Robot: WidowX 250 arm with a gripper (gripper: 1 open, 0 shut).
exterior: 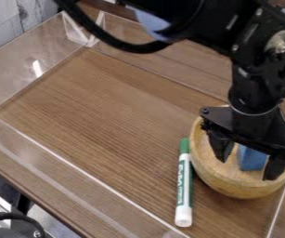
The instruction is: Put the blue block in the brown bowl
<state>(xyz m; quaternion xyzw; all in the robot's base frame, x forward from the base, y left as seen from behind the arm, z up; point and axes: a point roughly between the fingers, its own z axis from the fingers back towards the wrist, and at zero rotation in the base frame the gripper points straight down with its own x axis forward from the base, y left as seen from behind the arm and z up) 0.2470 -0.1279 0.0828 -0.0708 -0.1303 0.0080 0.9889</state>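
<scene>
The brown bowl [214, 177] sits at the right of the wooden table, near the front edge. The blue block [252, 158] lies low inside the bowl, and only part of it shows between the black fingers. My gripper [248, 163] points down into the bowl with its jaws spread on either side of the block, so it is open. One black finger [219, 149] stands over the bowl's left inner wall. The arm hides the back of the bowl.
A green-and-white marker pen [183, 182] lies just left of the bowl, pointing toward the front edge. Clear plastic walls [33, 139] run along the table's left and front sides. The wooden surface [108, 102] stretches to the left of the bowl.
</scene>
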